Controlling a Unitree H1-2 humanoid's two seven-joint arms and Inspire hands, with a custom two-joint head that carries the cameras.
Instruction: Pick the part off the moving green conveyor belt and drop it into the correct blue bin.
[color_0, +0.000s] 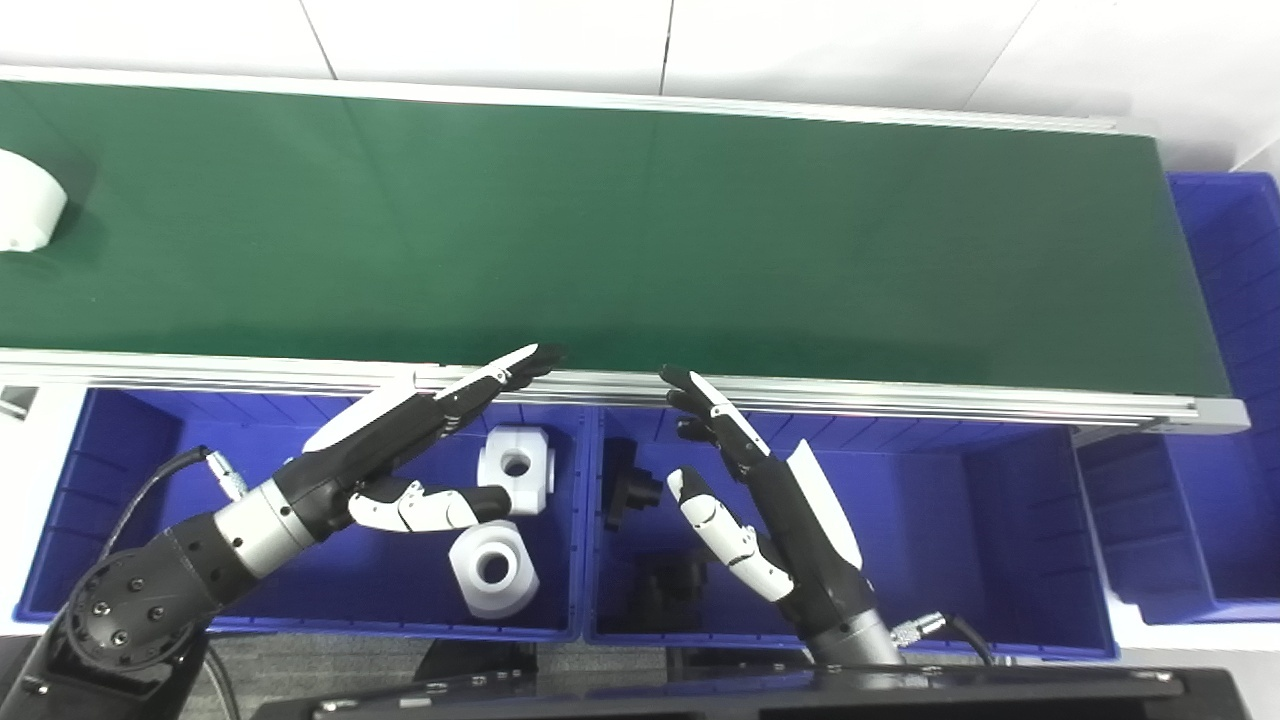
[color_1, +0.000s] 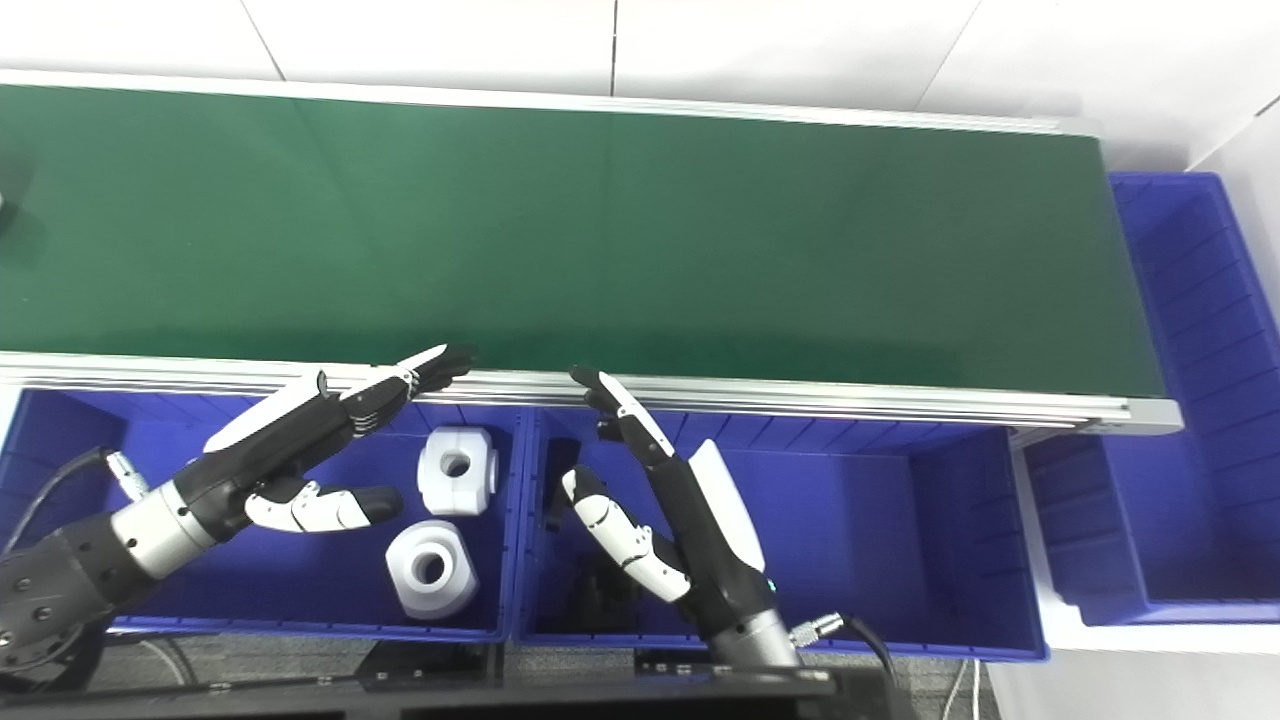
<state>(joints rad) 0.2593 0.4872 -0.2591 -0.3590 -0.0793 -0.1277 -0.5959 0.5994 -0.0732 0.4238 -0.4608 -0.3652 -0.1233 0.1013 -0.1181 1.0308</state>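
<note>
A white part is seen lying on the green belt, far at its left end. The belt is edged by a silver rail.

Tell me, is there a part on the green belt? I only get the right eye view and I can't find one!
Observer: Yes. The left eye view shows a white part on the belt, at the far left, cut off by the picture's edge.
Operator: Is a hand touching it?
Observer: No. The left hand is open over the left bin, well apart from that part.
Operator: What's hiding by the right hand?
Observer: A black part lies in the middle bin, near its left wall, just left of the open right hand.
</note>
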